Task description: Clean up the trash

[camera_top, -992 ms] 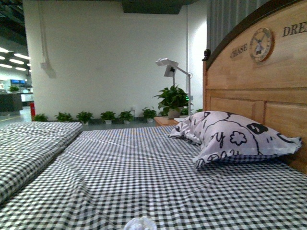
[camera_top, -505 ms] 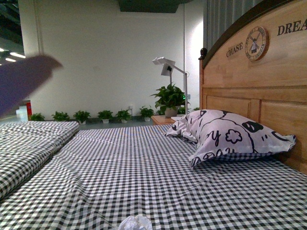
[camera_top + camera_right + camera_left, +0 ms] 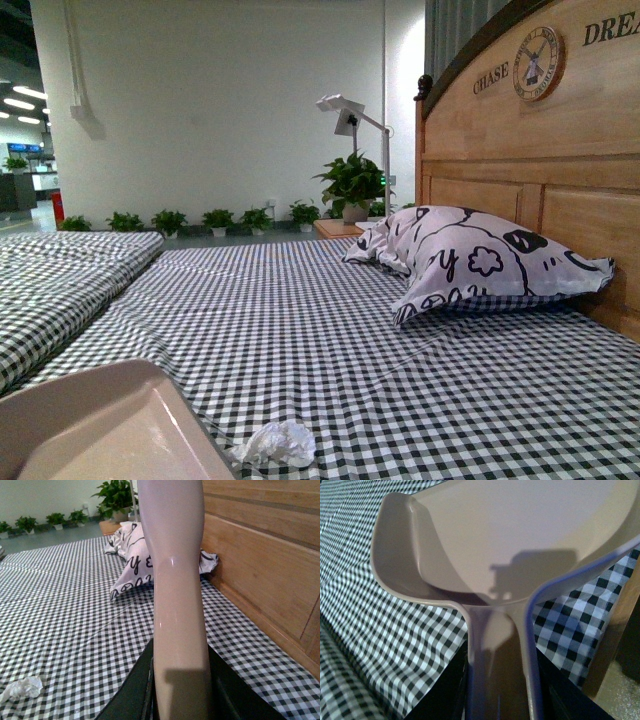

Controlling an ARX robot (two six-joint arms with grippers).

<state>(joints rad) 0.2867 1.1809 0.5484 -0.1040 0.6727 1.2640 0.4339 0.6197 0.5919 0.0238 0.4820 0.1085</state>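
Note:
The trash [image 3: 275, 442], a small crumpled wad of white tissue, lies on the checked bedsheet [image 3: 330, 340] near the front edge; the right wrist view shows the trash [image 3: 21, 687] too. A beige dustpan [image 3: 110, 425] tilts in at the front left, its edge just left of the wad. My left gripper [image 3: 500, 690] is shut on the dustpan's handle [image 3: 495, 650], the pan [image 3: 510, 535] spreading out beyond it over the sheet. My right gripper [image 3: 180, 690] is shut on the beige brush handle [image 3: 177, 580]; the bristles are out of view.
A black-and-white patterned pillow [image 3: 470, 265] rests against the wooden headboard [image 3: 540, 150] on the right. A folded checked quilt [image 3: 60, 280] lies to the left. A nightstand with a potted plant [image 3: 350, 190] and a lamp stands beyond the bed's far edge.
The front view has dipped and shifted, so the wad sits higher in the frame. The dustpan has come into view at the front left. The dark blur at upper left is gone.

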